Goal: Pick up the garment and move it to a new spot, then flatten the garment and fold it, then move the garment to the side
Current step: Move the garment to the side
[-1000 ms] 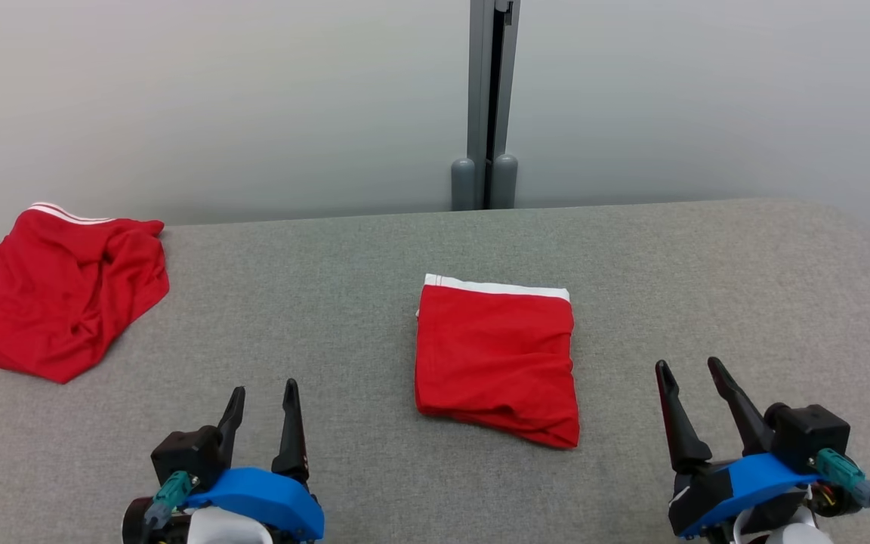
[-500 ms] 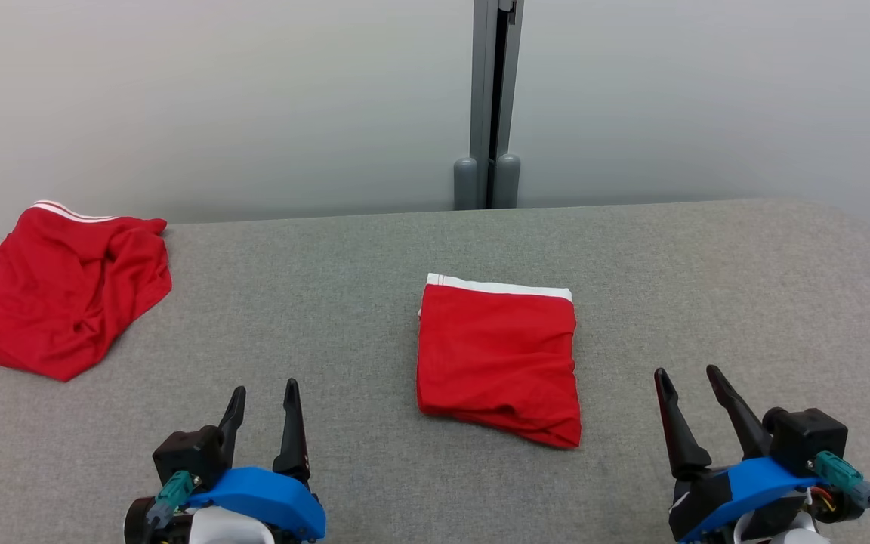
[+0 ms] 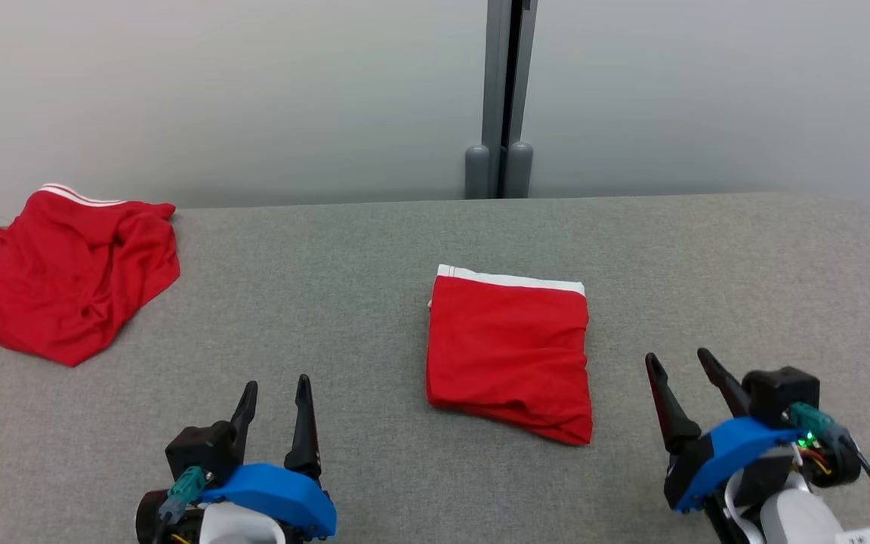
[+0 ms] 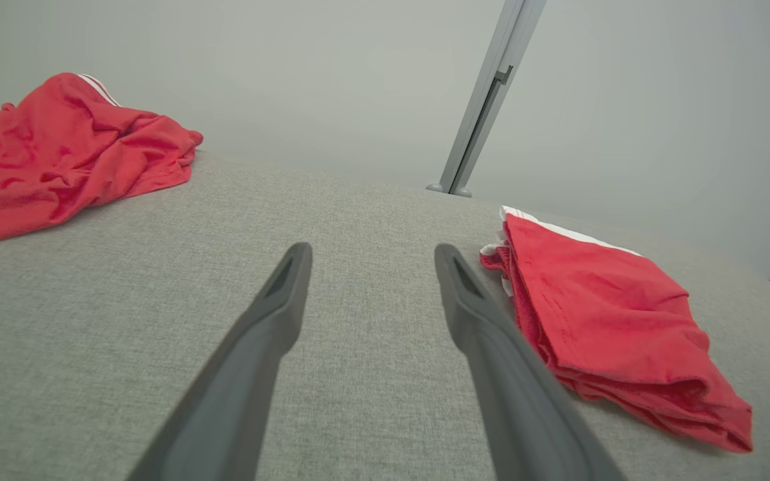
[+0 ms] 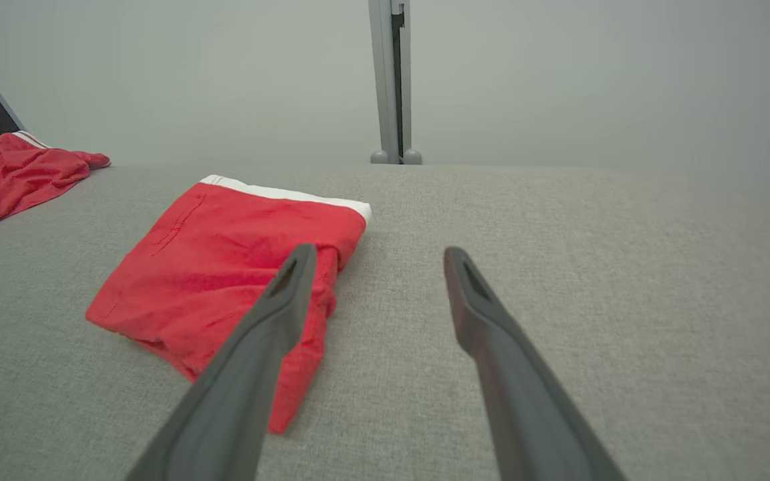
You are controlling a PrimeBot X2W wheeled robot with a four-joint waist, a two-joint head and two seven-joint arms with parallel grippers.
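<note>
A folded red garment with a white waistband lies flat at the middle of the grey padded table. It also shows in the left wrist view and the right wrist view. My left gripper hovers open and empty near the front edge, to the left of the folded garment. My right gripper is open and empty just right of it. Between the left fingers there is bare table. The right gripper's left finger overlaps the garment's near corner in that view.
A second red garment lies crumpled at the table's far left edge. A grey post stands against the pale wall behind the table. The table's right end curves away at the far right.
The head camera has shifted, sliding the whole picture a little to the right. My right gripper has edged slightly closer to the folded garment. Both garments lie as before.
</note>
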